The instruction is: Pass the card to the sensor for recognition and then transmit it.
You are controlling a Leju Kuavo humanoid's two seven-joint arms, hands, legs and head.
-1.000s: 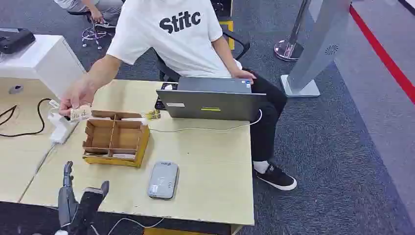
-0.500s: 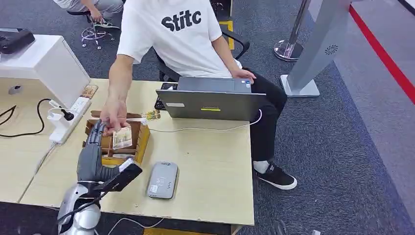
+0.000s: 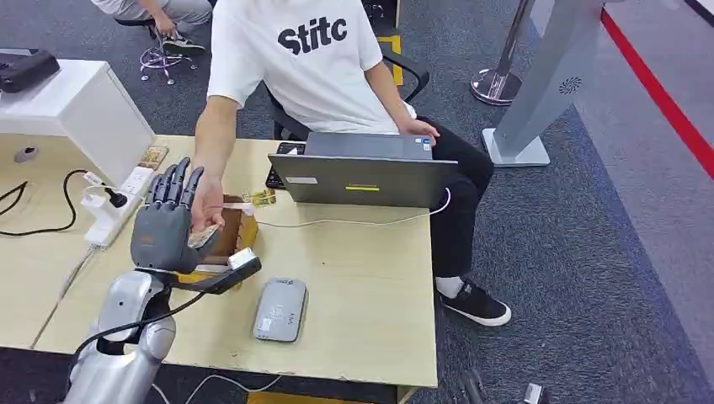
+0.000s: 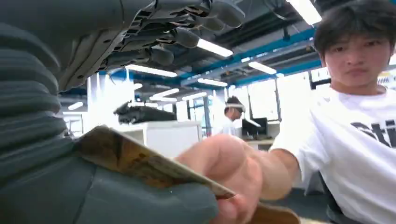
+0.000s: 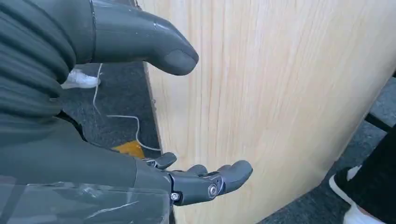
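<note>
The left hand [image 3: 164, 223] has risen, fingers spread; the person's hand [image 3: 205, 212] lays the card [image 4: 140, 161] on its thumb. Right hand [image 5: 140, 116] hangs empty, fingers apart. Shirt [image 3: 311, 59] reads "Stitc".

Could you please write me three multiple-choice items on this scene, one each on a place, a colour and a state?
1. Where does the grey card reader lie?
A. On the table, near its front edge
B. On the laptop
C. On the floor

2. What colour is the person's T-shirt?
A. Black
B. White
C. Red

3. How are the right hand's fingers?
A. Apart, holding nothing
B. Closed on a card
C. Closed on a cable

Answers: 1 A, it sits on the wooden top; 2 B, white with dark lettering; 3 A, the right wrist view shows spread fingers beside a wood panel.
</note>
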